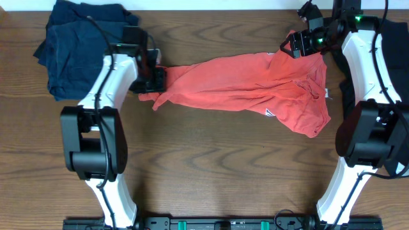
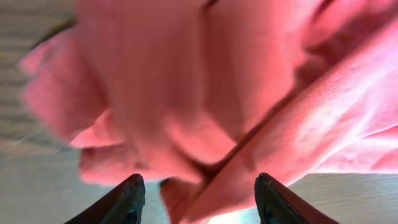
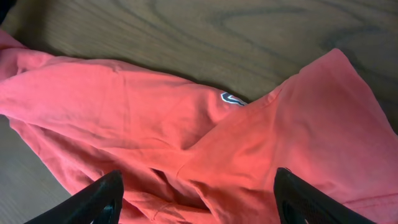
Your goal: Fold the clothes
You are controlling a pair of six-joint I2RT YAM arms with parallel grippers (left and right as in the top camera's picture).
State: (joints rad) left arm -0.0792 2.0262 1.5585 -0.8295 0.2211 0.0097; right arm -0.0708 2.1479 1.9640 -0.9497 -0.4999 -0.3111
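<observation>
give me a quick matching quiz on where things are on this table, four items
Things:
1 red-orange T-shirt
2 navy garments
3 left hand
4 right hand

Places:
a far left corner of the table
b at the shirt's far right corner
c stretched across the table's middle
d at the shirt's left end

Pairs: 1-c, 2-a, 3-d, 4-b

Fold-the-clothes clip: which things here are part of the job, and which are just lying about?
Job, being worked: T-shirt, left gripper, right gripper.
Lying aside: navy garments, black garment, both clothes likely awaiting folding; table.
</observation>
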